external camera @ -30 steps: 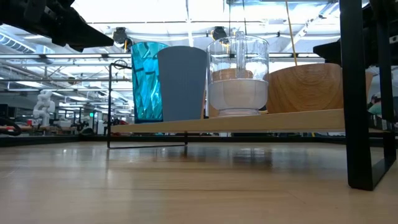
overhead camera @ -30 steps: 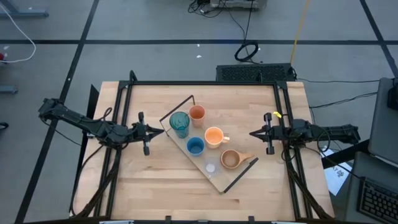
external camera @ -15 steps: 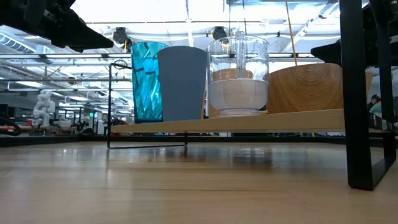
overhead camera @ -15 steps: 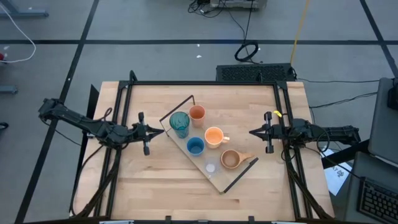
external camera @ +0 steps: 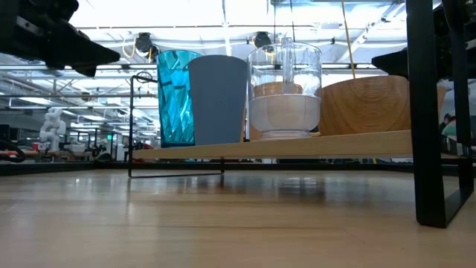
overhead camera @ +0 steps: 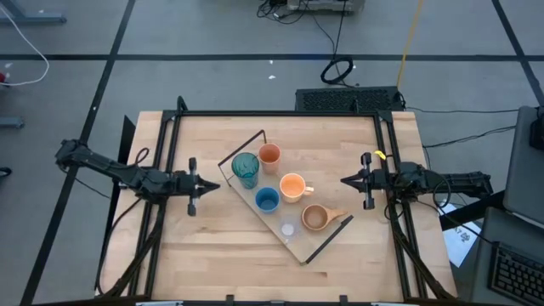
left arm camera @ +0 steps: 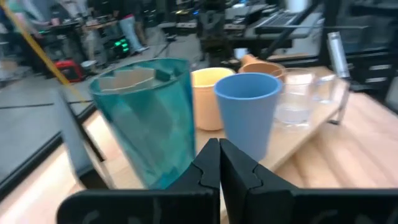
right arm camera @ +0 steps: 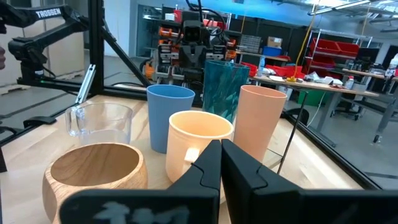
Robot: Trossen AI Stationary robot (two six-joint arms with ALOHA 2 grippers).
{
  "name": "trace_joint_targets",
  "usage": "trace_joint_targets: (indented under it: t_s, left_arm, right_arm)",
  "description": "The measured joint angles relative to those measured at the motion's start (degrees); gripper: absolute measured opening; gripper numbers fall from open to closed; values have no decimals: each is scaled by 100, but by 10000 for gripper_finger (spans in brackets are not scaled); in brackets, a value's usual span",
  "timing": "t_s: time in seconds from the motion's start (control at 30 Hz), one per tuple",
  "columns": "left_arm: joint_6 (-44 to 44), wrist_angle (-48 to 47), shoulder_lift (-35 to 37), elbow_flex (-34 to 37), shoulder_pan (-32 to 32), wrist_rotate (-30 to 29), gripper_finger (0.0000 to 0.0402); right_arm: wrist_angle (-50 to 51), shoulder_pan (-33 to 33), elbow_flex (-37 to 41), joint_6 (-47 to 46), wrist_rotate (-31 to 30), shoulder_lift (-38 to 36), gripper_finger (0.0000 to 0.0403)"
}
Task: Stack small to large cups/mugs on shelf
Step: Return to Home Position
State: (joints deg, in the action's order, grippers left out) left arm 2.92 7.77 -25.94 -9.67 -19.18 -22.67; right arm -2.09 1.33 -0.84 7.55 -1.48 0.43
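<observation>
Tabletop (overhead camera: pixel 221 246) held shelf (overhead camera: pixel 297 245), long axis running far-left to near-right, six cups (overhead camera: pixel 291 185) upright; left gripper (overhead camera: pixel 208 184) and right gripper (overhead camera: pixel 347 181) closed, empty.

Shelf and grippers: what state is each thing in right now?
shelf, holds six vessels
teal tumbler, upright, empty
small orange cup, upright, empty
orange handled mug, upright, empty
tan handled mug, upright, empty
blue cup, upright, empty
clear glass mug, upright
left gripper, shut, empty
right gripper, shut, empty
</observation>
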Motion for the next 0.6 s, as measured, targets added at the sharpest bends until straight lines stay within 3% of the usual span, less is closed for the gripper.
trace_joint_targets:
  t_s: [0.13,0.6]
  left_arm:
    - [96,4,243,96,0,303,6]
    - [175,-24,908,532,-2,454,4]
  right_arm:
    - [-4,0,0,0,-2,0,0]
    - [-15,1,2,0,-2,0,0]
